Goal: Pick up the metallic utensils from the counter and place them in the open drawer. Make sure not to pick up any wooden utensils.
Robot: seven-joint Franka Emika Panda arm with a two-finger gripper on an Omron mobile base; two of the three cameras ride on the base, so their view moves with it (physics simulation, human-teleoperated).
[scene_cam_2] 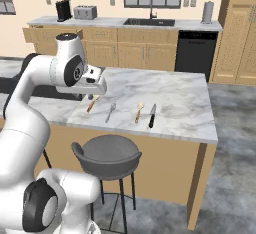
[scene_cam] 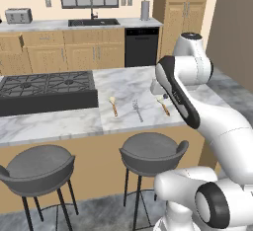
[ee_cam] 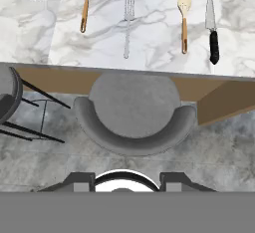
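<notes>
Fork (ee_cam: 128, 25) and knife (ee_cam: 212, 28) (unlabelled) on counter (ee_cam: 159, 43)

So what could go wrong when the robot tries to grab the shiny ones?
The fork lies between two wooden spoons, so the claw might grab a spoon by mistake. The knife sits right beside one spoon, so reaching for it could knock that spoon. The fork lies flat and thin on the counter, so it may slip out.
</notes>
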